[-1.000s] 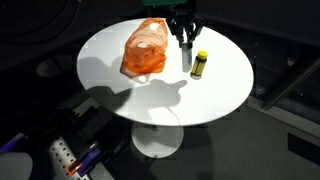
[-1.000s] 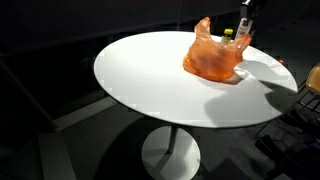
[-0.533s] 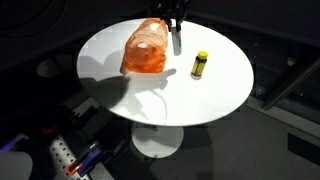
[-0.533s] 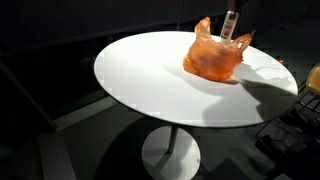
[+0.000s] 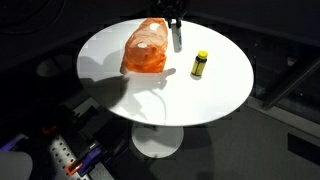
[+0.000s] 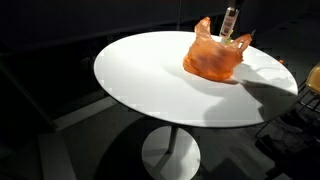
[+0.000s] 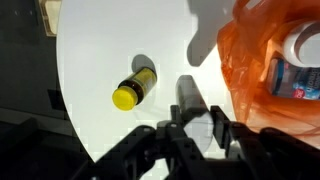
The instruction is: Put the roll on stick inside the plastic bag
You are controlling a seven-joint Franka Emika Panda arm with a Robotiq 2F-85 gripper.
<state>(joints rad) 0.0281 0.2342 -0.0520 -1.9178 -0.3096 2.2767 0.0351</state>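
An orange plastic bag [image 5: 145, 48] lies on the far part of the round white table [image 5: 215, 98]. My gripper [image 5: 175, 20] is shut on the roll-on stick [image 5: 177, 40], a slim grey tube hanging upright above the table just beside the bag. In an exterior view the stick [image 6: 229, 22] shows behind the bag. In the wrist view the stick [image 7: 190, 100] sits between my gripper's [image 7: 190, 120] dark fingers [image 7: 216, 122], with the bag [image 7: 262, 60] to the right, holding a white and blue item [image 7: 301, 62].
A small bottle with a yellow cap [image 5: 200, 65] lies on the table near the stick; it also shows in the wrist view [image 7: 133, 88]. The table edge [image 7: 70, 100] is close on the left of the wrist view. Dark floor and equipment surround the table.
My gripper has lifted the stick off the table beside the yellow-capped bottle and carried it toward the bag. In the last half second it has hardly moved.
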